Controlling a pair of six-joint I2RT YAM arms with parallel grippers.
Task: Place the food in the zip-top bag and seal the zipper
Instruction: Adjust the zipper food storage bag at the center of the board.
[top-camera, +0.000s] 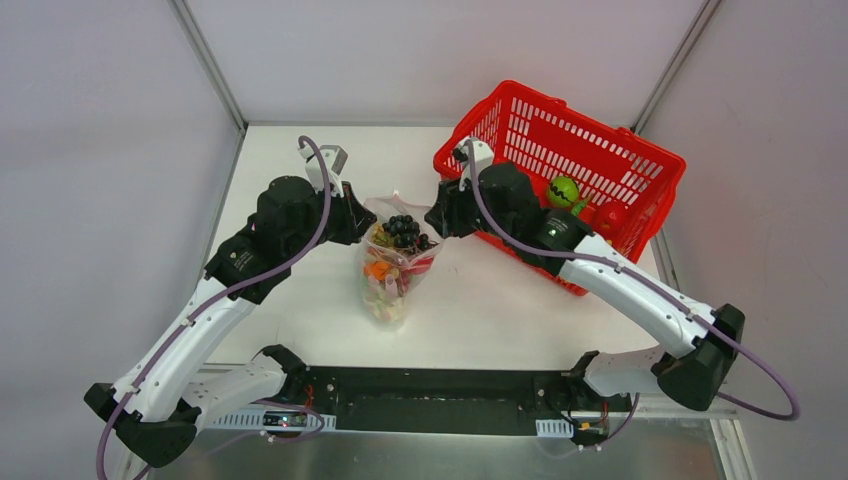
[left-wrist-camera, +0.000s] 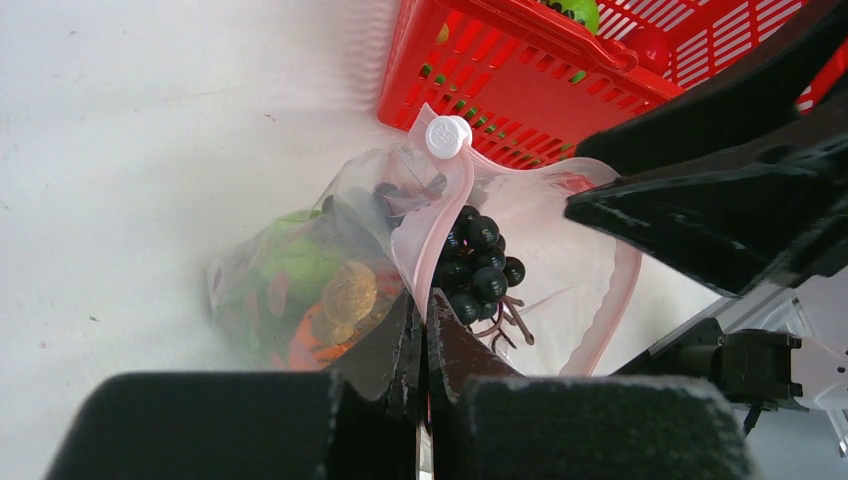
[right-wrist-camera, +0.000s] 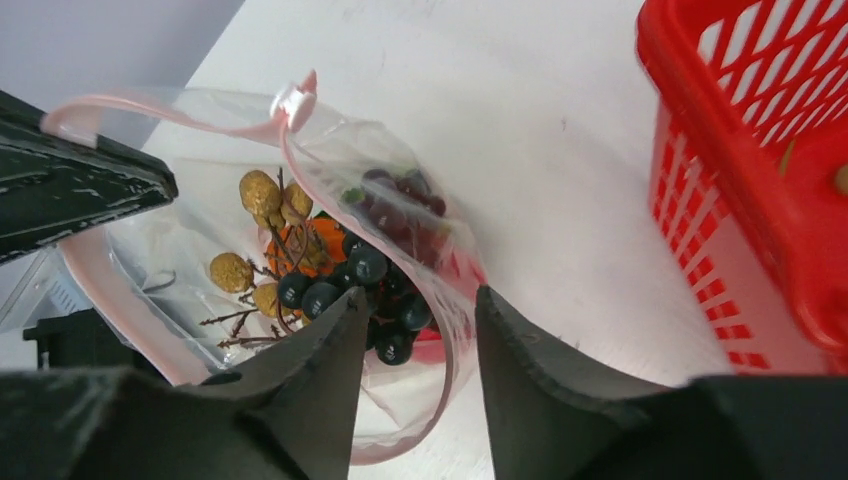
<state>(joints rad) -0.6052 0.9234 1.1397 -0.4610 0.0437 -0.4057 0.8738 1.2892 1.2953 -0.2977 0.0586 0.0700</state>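
Note:
The clear zip-top bag (top-camera: 392, 275) stands at the table's middle with its mouth spread wide. It holds the food: dark purple grapes (top-camera: 402, 230) on top, orange and yellow pieces below. In the left wrist view my left gripper (left-wrist-camera: 428, 305) is shut on the pink zipper (left-wrist-camera: 425, 240) at the left side of the mouth, and the white slider (left-wrist-camera: 447, 136) sits at the far end. My right gripper (right-wrist-camera: 415, 300) is open, its fingers straddling the right side of the bag's rim (right-wrist-camera: 455, 330) without pinching it, with the grapes (right-wrist-camera: 365, 270) just beyond.
A red mesh basket (top-camera: 600, 160) stands at the back right, close behind my right arm. It holds a green round fruit (top-camera: 565, 192) and a red one (top-camera: 610, 215). Grey walls close in the table at the back and sides.

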